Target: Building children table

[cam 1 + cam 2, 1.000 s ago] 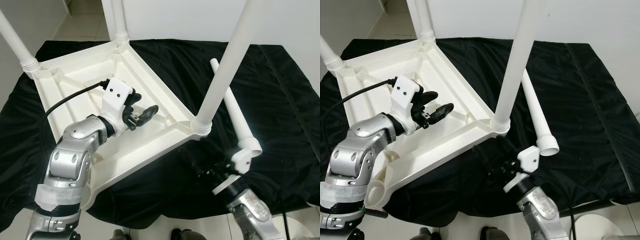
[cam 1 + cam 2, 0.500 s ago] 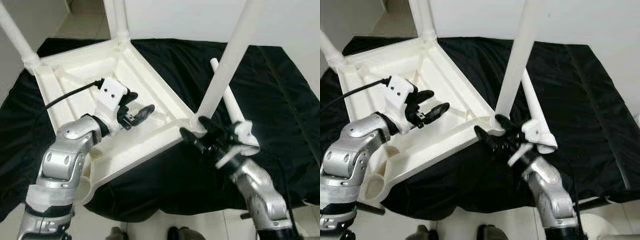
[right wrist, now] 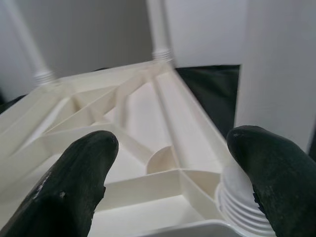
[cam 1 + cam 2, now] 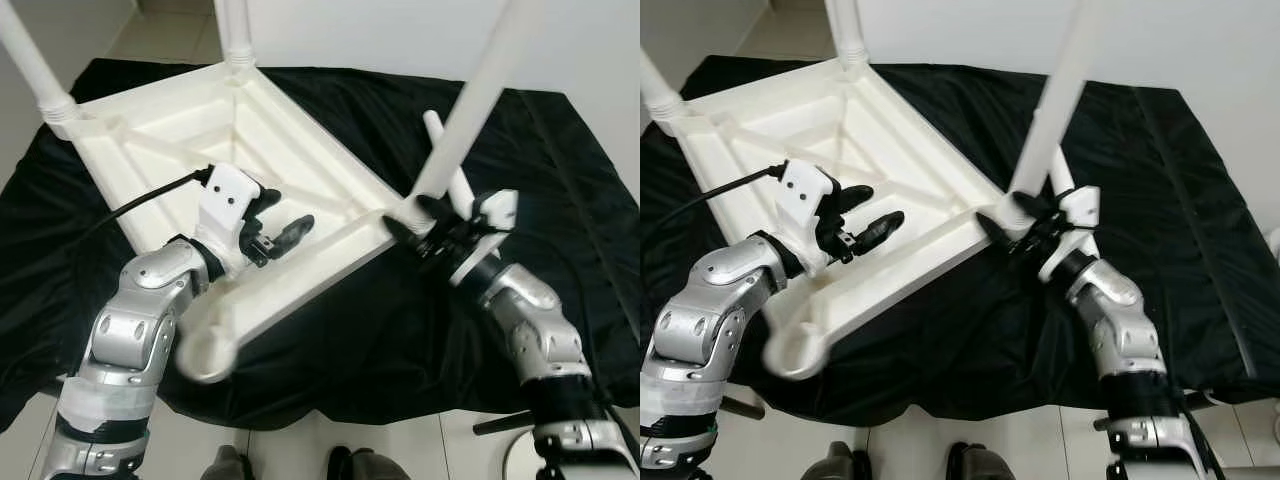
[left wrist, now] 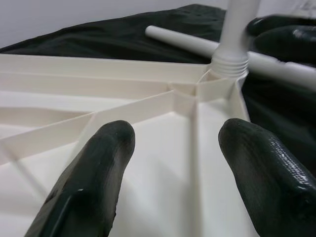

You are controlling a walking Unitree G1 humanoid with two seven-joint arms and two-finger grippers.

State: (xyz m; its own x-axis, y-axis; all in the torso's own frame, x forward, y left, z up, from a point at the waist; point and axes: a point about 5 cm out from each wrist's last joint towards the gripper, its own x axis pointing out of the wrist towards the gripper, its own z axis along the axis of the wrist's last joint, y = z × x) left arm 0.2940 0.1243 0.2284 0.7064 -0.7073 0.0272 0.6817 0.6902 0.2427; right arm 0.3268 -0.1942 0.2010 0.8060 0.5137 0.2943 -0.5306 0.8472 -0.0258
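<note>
The white children's table [image 4: 150, 150] lies upside down on a black cloth [image 4: 560, 130]. Three white legs stand in its corners. The nearest one [image 4: 470, 110] leans right, and its threaded base [image 3: 242, 197] sits in the corner socket. A loose leg [image 4: 432, 125] lies on the cloth behind that corner, also seen as loose leg [image 5: 182, 42]. My left gripper [image 4: 283, 215] hovers open over the table's ribbed underside, holding nothing. My right gripper [image 4: 412, 220] is open at the corner with the leaning leg, one finger on each side of the socket.
The table's near left corner has an empty round socket [image 4: 203, 357], blurred, over the cloth. A black cable [image 4: 150, 200] runs from my left wrist across the table. Tiled floor lies in front and a white wall stands behind.
My right arm has risen from the cloth's front edge to the table corner with the leaning leg. The table has swung and that leg leans further right. My left gripper stays open over the underside.
</note>
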